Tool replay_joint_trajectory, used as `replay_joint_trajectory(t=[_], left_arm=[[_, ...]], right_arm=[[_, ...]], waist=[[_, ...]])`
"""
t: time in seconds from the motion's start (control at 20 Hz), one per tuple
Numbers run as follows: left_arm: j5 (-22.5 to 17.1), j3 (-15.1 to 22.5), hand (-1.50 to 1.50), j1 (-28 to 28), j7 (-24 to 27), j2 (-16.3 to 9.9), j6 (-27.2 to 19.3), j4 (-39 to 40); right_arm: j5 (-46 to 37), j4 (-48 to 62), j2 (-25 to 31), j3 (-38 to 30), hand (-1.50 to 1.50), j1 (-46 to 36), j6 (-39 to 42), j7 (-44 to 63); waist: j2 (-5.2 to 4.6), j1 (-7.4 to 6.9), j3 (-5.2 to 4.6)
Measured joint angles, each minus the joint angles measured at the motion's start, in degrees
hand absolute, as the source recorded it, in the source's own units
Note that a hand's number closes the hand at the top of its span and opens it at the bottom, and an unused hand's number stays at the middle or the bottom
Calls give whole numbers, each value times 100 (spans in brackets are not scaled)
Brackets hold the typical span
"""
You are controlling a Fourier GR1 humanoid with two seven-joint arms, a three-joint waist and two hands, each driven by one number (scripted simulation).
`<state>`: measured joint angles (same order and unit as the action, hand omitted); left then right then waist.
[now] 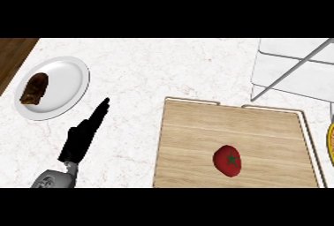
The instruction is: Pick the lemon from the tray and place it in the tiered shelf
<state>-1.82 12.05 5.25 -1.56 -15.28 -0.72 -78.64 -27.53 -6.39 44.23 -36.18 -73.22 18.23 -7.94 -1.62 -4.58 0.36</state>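
- A pale marble-patterned counter point(195, 70) is filling most of the view, with a strip of brown wood point(13, 55) showing at the upper left corner beyond its edge.
- A light wooden tray point(261, 128) is lying on the right half of the counter, its raised rim running along the top and right sides; its lower edge is being cut off by the bottom of the view.
- On the tray a red, rounded fruit with a dark green star-shaped stem point(228, 160) is sitting toward the lower middle. It is looking more like a tomato than a lemon, and no yellow fruit is showing on the tray.
- A white shelf point(294, 70) with thin grey metal bars is standing at the upper right, only partly in view.
- A white plate point(65, 75) is resting at the upper left, carrying a dark brown piece of food point(34, 88) whose kind is hard to make out.
- The left hand point(81, 137) is showing at the lower left, beside the tray and below the plate, fingers straight and relaxed, holding nothing and touching neither.
- The right hand is not appearing anywhere.
- A yellow-and-orange edge point(330, 143) is peeking in at the right border, too cropped to identify.
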Motion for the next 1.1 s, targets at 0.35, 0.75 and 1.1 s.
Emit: replay_joint_trajectory(t=[0.35,0.75,1.1], left_arm=[[-29,-61,0,15,-22,-23,48,-10],[-43,-145,0,-61,-48,-55,31,-54],[-56,-162,0,-152,-67,-47,35,-148]], right_arm=[[638,-180,281,-711,-150,96,-857,1],[982,-273,1334,-1198,-150,615,-1457,265],[1195,-212,2047,-1452,-150,1386,-832,41]], waist=[[-29,30,23],[-28,126,24],[-21,175,32]])
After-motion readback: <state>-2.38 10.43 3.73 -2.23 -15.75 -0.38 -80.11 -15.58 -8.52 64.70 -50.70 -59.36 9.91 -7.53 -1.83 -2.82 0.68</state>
